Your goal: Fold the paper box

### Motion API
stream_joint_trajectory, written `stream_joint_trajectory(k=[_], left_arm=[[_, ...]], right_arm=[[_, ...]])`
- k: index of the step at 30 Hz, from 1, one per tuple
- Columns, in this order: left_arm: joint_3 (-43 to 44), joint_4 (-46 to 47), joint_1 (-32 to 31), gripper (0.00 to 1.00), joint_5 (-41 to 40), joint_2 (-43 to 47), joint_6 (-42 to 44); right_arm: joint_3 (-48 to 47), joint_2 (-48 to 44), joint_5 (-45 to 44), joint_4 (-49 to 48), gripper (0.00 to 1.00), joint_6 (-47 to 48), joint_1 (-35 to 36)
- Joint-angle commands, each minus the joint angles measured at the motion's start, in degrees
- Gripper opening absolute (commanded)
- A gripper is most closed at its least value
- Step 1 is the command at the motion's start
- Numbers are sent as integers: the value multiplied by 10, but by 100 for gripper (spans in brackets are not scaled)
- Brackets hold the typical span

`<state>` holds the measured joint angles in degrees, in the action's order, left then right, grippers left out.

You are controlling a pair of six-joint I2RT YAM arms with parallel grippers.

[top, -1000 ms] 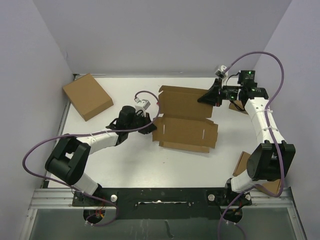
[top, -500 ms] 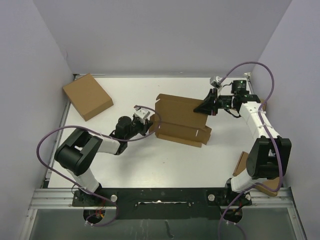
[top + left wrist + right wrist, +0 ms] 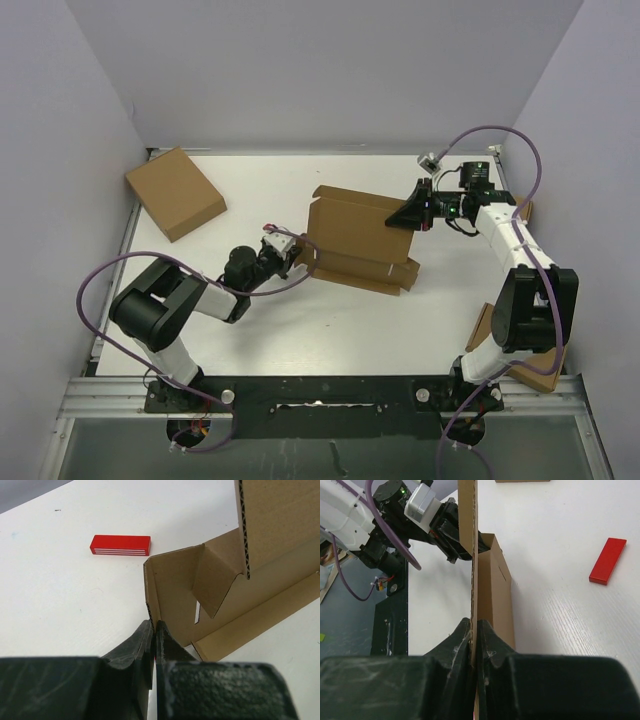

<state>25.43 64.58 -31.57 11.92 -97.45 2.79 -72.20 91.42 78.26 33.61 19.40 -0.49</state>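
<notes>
**Mid-fold: box (image 3: 355,238) half formed**

Sits at centre of the top view, rear panel upright. Its left end flap is pinched tight by the left gripper (image 3: 297,258); the right gripper (image 3: 408,214) is clamped on the panel's right edge. Next, probably: let go of the flap, panel held steady.

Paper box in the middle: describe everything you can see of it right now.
The paper box is plain brown corrugated cardboard, only partly folded. Its lower part lies on the white table near the centre, while one large panel stands raised above it. A small side flap at its left end stands up, with a tab bent inward. The left gripper is shut on that flap's edge; the right gripper is shut on the raised panel's right edge.
</notes>
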Motion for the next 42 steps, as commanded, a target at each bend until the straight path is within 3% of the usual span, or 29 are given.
stream_joint_trajectory(k=[1, 4, 11, 16, 19, 21, 24, 28, 33, 42], left_arm=[[1, 64, -6, 0, 12, 4, -1], [-2, 52, -4, 8, 24, 17, -14], [-26, -7, 9, 41, 47, 88, -53], [-64, -73, 15, 59, 33, 194, -102], [-69, -179, 23, 67, 9, 303, -156], [-57, -272, 38, 67, -9, 361, -189], [-42, -348, 77, 55, -13, 401, -200], [-12, -381, 151, 35, 46, 348, -203], [41, -274, 169, 27, 199, 182, -162], [75, 7, 150, 29, 316, -25, -141]], right_arm=[[10, 6, -34, -30, 0, -43, 8], [9, 8, -36, -28, 0, -43, 7], [10, 10, -31, -22, 0, -35, 7], [13, 8, -30, -21, 0, -31, 4], [15, 8, -29, -22, 0, -30, 5], [17, 9, -28, -24, 0, -31, 4], [19, 9, -26, -29, 0, -34, 3], [20, 12, -24, -36, 0, -39, 3], [20, 11, -24, -37, 0, -41, 3], [21, 10, -22, -40, 0, -43, 0]])
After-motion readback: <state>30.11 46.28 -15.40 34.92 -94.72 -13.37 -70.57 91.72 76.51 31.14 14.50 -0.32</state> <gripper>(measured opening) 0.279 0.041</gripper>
